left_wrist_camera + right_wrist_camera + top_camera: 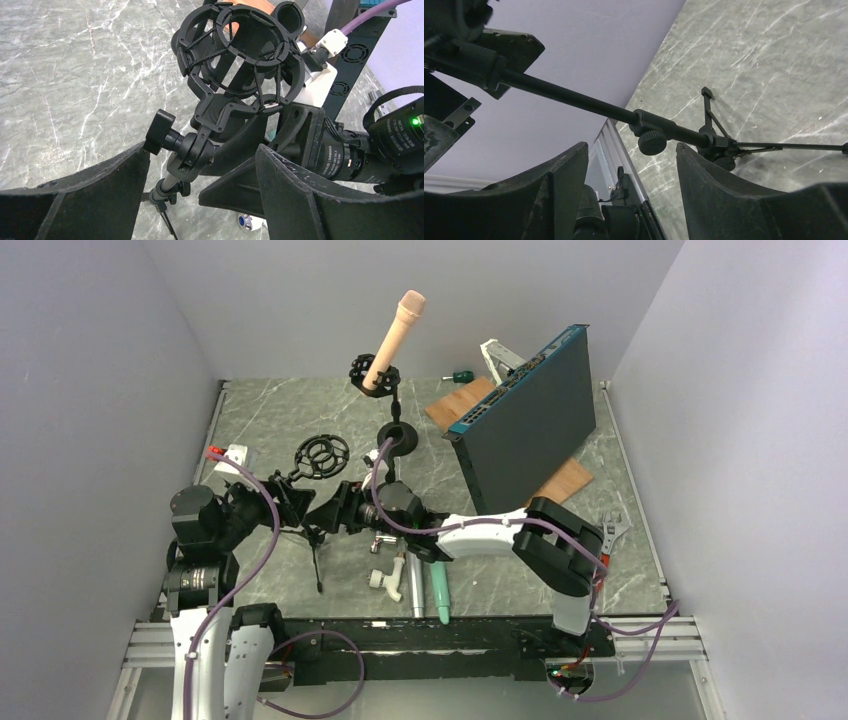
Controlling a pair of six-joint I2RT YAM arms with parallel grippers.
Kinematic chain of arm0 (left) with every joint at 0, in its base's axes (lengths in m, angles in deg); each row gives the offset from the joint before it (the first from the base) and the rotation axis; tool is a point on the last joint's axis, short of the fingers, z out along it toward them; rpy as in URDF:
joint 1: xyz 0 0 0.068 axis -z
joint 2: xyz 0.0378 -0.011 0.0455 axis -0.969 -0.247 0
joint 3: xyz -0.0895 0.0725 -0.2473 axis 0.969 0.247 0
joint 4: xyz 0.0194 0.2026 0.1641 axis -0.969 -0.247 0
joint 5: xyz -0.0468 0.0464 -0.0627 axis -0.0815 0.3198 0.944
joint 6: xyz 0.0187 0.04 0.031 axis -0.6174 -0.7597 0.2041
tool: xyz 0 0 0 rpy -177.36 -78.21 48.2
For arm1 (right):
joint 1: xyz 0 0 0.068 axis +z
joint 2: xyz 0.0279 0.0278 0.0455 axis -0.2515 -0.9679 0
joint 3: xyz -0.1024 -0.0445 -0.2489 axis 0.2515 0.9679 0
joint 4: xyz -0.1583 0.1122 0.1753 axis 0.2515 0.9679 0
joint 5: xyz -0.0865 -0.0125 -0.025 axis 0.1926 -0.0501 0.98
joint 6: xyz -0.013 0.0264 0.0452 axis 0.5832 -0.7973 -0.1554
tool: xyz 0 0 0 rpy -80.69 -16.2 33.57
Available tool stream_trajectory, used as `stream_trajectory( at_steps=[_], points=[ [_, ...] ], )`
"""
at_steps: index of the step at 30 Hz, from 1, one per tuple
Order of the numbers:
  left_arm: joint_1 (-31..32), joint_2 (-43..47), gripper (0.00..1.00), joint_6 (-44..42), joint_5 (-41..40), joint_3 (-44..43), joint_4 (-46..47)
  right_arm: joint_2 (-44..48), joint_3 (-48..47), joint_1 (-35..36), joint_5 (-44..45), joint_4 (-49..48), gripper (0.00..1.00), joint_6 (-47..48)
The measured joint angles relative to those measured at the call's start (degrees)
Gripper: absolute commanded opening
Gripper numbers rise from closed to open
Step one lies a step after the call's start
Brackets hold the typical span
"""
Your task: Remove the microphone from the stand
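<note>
A peach microphone (397, 335) sits tilted in a black shock mount on a round-based stand (398, 438) at the back centre. Nearer, a second tripod stand carries an empty black shock mount (322, 456), also in the left wrist view (239, 55). My left gripper (298, 508) is open, its fingers either side of this stand's swivel joint (192, 150) without gripping it. My right gripper (332, 512) is open beside the same stand, just under its pole (574, 97) and clamp knob (652, 142). Both grippers are far from the peach microphone.
A dark rack unit (528, 418) leans on a wooden board at the right. A teal microphone (443, 588), a grey tube (416, 592) and a white fitting (387, 580) lie near the front edge. A wrench (613, 532) lies right, a screwdriver (460, 375) at the back.
</note>
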Motion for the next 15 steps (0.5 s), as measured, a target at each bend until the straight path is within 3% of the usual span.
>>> stream_trajectory(
  at_steps=[9, 15],
  points=[
    [0.0, 1.2, 0.79, 0.9, 0.2, 0.0, 0.0, -1.2, -2.3, 4.0, 6.7, 5.2, 0.63, 1.0],
    [0.0, 1.6, 0.79, 1.0, 0.1, -0.2, 0.0, -1.4, -3.3, 4.7, 9.4, 7.8, 0.51, 2.4]
  ],
)
